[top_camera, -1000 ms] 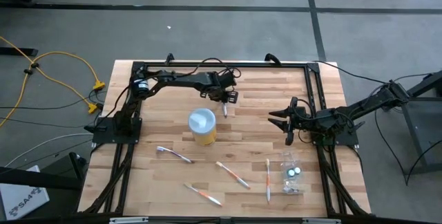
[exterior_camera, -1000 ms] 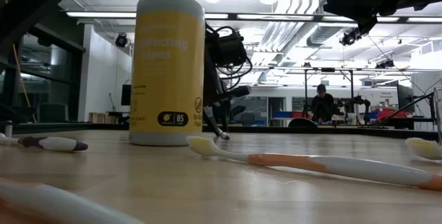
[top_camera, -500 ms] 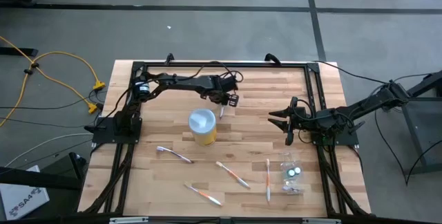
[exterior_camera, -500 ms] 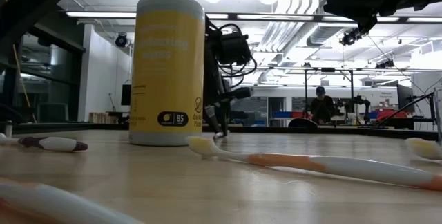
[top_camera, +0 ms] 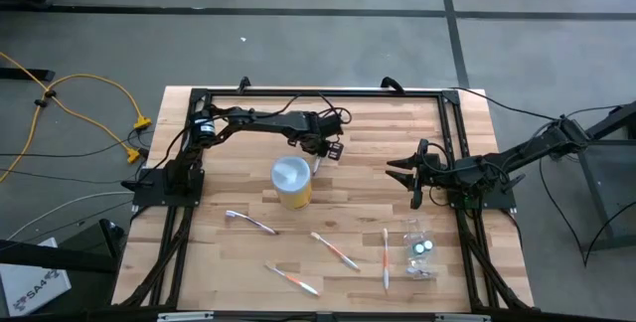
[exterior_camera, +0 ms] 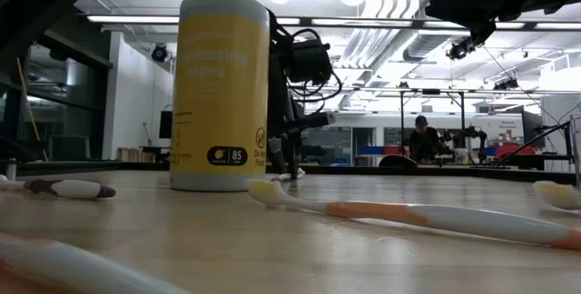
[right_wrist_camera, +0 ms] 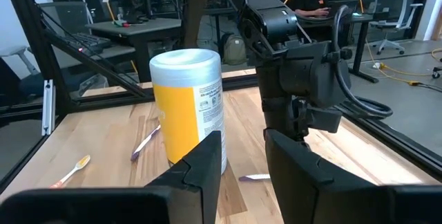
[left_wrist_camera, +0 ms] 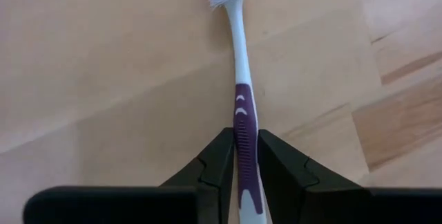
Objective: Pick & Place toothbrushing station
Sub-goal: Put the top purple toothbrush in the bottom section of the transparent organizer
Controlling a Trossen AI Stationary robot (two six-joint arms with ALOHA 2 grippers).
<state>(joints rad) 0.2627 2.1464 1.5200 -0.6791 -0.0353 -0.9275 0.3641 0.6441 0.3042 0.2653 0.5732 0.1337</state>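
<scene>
Toothbrushes [top_camera: 336,249] in front of canister [top_camera: 291,183]

the toothbrush [left_wrist_camera: 242,92] is white with a purple grip and purple-white bristles; the canister [exterior_camera: 223,90] is yellow, white-lidded; the table [top_camera: 378,143] is pale striped wood.

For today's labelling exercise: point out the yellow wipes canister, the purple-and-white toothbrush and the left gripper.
yellow wipes canister [top_camera: 290,184], high view, white lid.
purple-and-white toothbrush [left_wrist_camera: 244,110], left wrist view, purple grip section.
left gripper [left_wrist_camera: 239,156], left wrist view, between its fingertips.

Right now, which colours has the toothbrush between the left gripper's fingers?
White toothbrush with a purple grip; the left wrist view shows it best.
</scene>
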